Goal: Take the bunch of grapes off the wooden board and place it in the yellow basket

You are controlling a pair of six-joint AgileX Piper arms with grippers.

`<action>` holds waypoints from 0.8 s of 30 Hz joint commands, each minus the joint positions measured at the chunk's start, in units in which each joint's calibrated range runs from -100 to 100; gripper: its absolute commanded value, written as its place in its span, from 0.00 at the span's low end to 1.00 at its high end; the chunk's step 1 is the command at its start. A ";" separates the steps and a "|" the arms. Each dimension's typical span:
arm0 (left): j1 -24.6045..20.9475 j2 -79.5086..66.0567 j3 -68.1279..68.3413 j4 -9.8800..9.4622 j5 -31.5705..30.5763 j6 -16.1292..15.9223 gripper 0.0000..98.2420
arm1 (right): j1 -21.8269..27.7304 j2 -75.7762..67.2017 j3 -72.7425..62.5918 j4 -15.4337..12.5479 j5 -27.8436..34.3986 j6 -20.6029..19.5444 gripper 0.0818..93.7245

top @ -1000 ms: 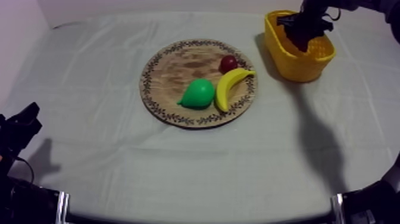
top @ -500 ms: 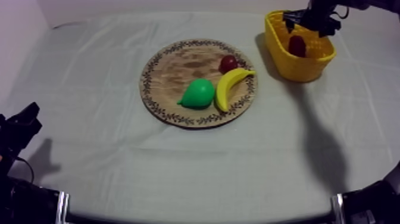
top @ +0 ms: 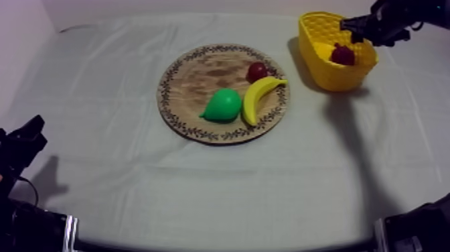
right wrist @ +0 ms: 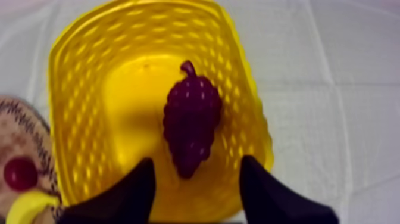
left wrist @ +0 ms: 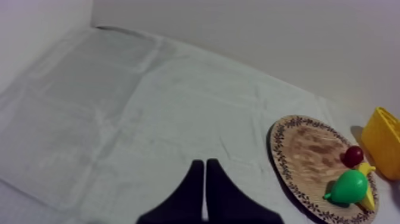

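Note:
The dark purple bunch of grapes (right wrist: 191, 124) lies on the floor of the yellow basket (right wrist: 83, 89), and in the top view the grapes (top: 343, 55) show inside the basket (top: 328, 70) at the far right. My right gripper (right wrist: 195, 179) hangs open above the basket, fingers apart with nothing between them; in the top view my right gripper (top: 358, 28) is just inside the basket's right rim. The wooden board (top: 194, 77) holds the other fruit. My left gripper (left wrist: 205, 179) is shut on nothing, low at the left (top: 27, 137).
On the board lie a green pear (top: 223, 105), a banana (top: 260, 96) and a small red fruit (top: 257, 70). The left wrist view has the board (left wrist: 303, 149) and the basket's edge (left wrist: 384, 143) far off across bare cloth. A wall runs behind the table.
My right gripper let go of the grapes inside the basket, then rose and drew back to the right. The grapes now lie in the basket. The left arm has not moved.

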 commanded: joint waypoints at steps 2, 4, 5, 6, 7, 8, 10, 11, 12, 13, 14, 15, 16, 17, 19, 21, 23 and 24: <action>0.01 0.00 -0.03 0.02 -0.02 -0.02 0.00 | -0.68 -10.00 12.11 0.03 -1.59 0.25 0.30; 0.01 0.00 -0.03 0.02 -0.02 -0.02 0.00 | -1.28 -14.59 16.90 0.05 -1.99 0.44 0.27; 0.01 0.00 -0.03 0.02 -0.02 -0.02 0.00 | -1.56 -17.04 19.32 -0.05 -2.16 0.65 0.25; 0.01 0.00 -0.03 0.02 -0.02 -0.02 0.00 | -1.80 -19.56 21.71 -0.18 -2.27 0.85 0.23; 0.01 0.00 -0.03 0.02 -0.02 -0.02 0.00 | -2.04 -22.14 24.12 -0.40 -2.35 1.08 0.21; 0.01 0.00 -0.03 0.02 -0.02 -0.02 0.00 | -2.28 -24.84 26.58 -0.71 -2.43 1.43 0.20; 0.01 0.00 -0.03 0.02 -0.02 0.01 0.00 | -2.66 -30.44 31.62 -1.22 -2.57 2.07 0.17; 0.01 0.00 -0.03 0.02 -0.02 0.02 0.00 | -2.78 -33.32 34.19 -1.51 -2.63 2.48 0.16; 0.01 0.00 -0.03 0.02 -0.02 0.01 0.00 | -2.86 -36.26 36.69 -1.92 -2.67 3.01 0.14; 0.01 0.00 -0.03 0.02 -0.02 0.00 0.00 | -2.90 -39.21 39.11 -2.46 -2.71 3.61 0.13; 0.01 0.00 -0.03 0.02 -0.02 0.00 0.00 | -2.88 -42.13 41.44 -3.06 -2.70 4.31 0.12; 0.01 0.00 -0.03 0.02 -0.02 -0.01 0.00 | -2.79 -45.08 43.70 -3.73 -2.63 5.07 0.11; 0.01 0.00 -0.03 0.02 -0.02 -0.01 0.00 | -2.69 -48.00 45.88 -4.41 -2.46 5.88 0.10; 0.01 0.00 -0.03 0.02 -0.02 -0.01 0.00 | -2.59 -50.94 48.01 -5.06 -2.21 6.69 0.09; 0.01 0.00 -0.03 0.02 -0.02 -0.01 0.00 | -2.41 -56.65 52.10 -6.04 -1.84 7.97 0.07; 0.01 0.00 -0.03 0.02 -0.02 -0.01 0.00 | -2.10 -62.14 55.79 -6.60 -1.44 8.84 0.06; 0.01 0.00 -0.03 0.02 -0.02 -0.02 0.00 | -1.49 -67.34 58.80 -7.31 -0.89 9.79 0.05; 0.01 0.00 -0.03 0.02 -0.02 -0.02 0.00 | -1.11 -69.80 60.02 -7.74 -0.51 10.34 0.04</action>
